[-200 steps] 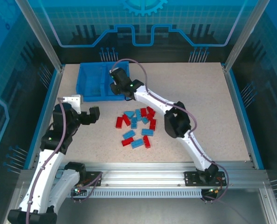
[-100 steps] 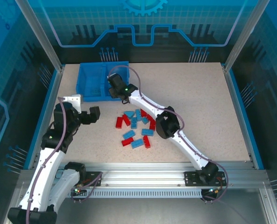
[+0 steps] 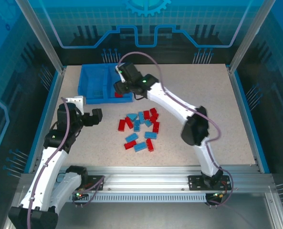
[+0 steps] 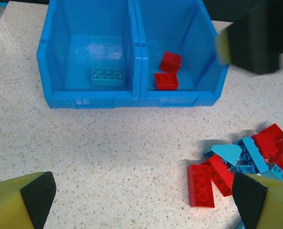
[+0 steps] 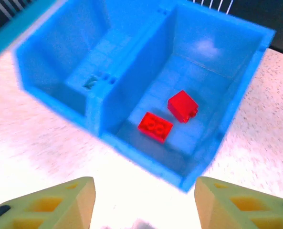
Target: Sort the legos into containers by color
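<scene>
The blue bin [image 3: 91, 71] stands at the table's far left. Its left container [image 4: 79, 52] holds one light blue lego [image 4: 108, 76]. Its right container [image 4: 191, 43] holds two red legos [image 4: 166, 81], which lie apart in the right wrist view [image 5: 155, 126]. A pile of red and light blue legos [image 3: 140, 129] lies mid-table. My right gripper [image 5: 143, 205] hangs open and empty over the bin's right container [image 3: 120, 89]. My left gripper [image 4: 142, 200] is open and empty over bare table, left of the pile [image 4: 241, 160].
The right arm's black wrist [image 4: 256, 38] hangs above the bin's right corner. The right arm stretches from the near rail across the pile's right side. Bare table [image 3: 203, 95] spreads to the right of the pile. Frame posts and blue walls ring the table.
My right gripper's jaws have opened wider, and its wrist has risen over the bin's right container. The right elbow swung to the right. The left arm barely moved.
</scene>
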Robot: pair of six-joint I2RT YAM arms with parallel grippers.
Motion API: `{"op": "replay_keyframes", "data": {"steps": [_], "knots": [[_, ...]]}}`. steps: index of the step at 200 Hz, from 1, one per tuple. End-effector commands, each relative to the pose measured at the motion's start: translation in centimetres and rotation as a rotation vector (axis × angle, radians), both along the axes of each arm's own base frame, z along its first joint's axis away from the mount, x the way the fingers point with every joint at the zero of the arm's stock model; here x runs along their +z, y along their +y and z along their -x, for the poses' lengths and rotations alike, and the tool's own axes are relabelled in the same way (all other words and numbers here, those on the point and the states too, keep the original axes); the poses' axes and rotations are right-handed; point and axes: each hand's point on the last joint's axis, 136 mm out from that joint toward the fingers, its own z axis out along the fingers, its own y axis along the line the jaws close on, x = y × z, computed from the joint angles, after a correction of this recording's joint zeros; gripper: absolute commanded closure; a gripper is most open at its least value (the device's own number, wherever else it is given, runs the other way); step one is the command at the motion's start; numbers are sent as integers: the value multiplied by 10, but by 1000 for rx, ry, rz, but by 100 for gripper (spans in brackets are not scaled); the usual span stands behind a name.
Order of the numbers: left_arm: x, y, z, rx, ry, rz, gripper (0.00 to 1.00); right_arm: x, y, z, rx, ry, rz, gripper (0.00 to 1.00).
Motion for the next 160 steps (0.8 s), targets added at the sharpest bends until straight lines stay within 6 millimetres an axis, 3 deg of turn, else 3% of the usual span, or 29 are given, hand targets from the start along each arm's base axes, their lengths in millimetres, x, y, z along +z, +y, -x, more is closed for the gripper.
{"op": "replay_keyframes", "data": {"steps": [1,18,46,81,112,160], "knots": [[-1,3,-2,54,44,58,1,29,-29,55,110,57,-45,39],[0,-11,-3,56,83,169,3,31,-63,93,133,89,-49,36],[-4,-64,-2,-27,158,267,10,7,-126,144,60,164,-39,24],[-41,-135,-1,-48,323,344,20,-28,-190,177,-188,256,-79,11],[-81,-188,-2,-78,379,203,26,-49,-209,197,-276,301,-163,0],[-141,-211,-16,-61,495,39,32,-48,-232,206,-339,267,-166,0]]}}
